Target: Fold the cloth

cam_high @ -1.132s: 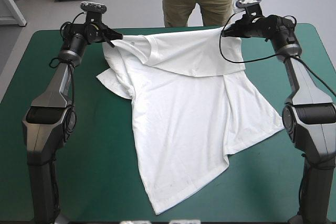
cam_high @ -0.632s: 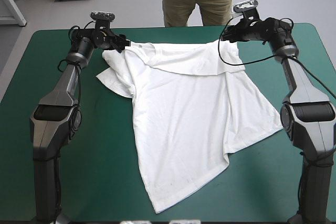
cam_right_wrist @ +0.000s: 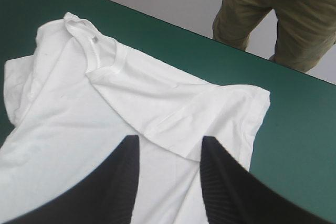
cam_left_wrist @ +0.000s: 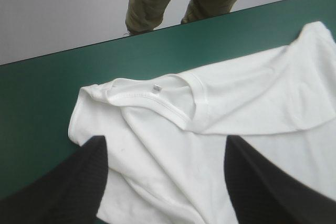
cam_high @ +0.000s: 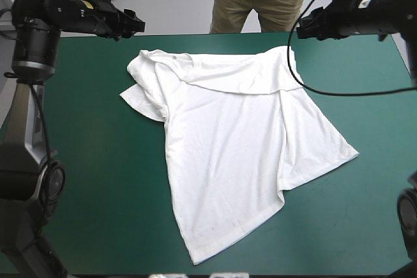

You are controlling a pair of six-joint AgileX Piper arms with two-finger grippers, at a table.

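Note:
The white T-shirt (cam_high: 228, 141) lies spread on the teal-green table (cam_high: 91, 193), its collar (cam_high: 171, 60) toward the far left. Its far part is folded over toward me in a flap (cam_high: 247, 73). My left gripper (cam_high: 133, 24) hangs raised above the far left of the table, open and empty, apart from the shirt. The right gripper (cam_high: 305, 30) is raised over the far right corner, open and empty too. In the left wrist view the T-shirt (cam_left_wrist: 247, 108) and collar (cam_left_wrist: 157, 90) lie below and ahead of the open left gripper (cam_left_wrist: 165, 182). The right wrist view shows the T-shirt (cam_right_wrist: 105, 108) beneath the open right gripper (cam_right_wrist: 169, 174).
Bare teal-green cover (cam_high: 365, 213) runs along both sides of the shirt and at the near edge. One sleeve (cam_high: 138, 99) sticks out to the left. The shirt's lower hem (cam_high: 202, 255) reaches close to the near edge.
Both grippers let go of the shirt's far edge, opened, and rose up and outward away from it. The shirt's far edge has settled onto the table.

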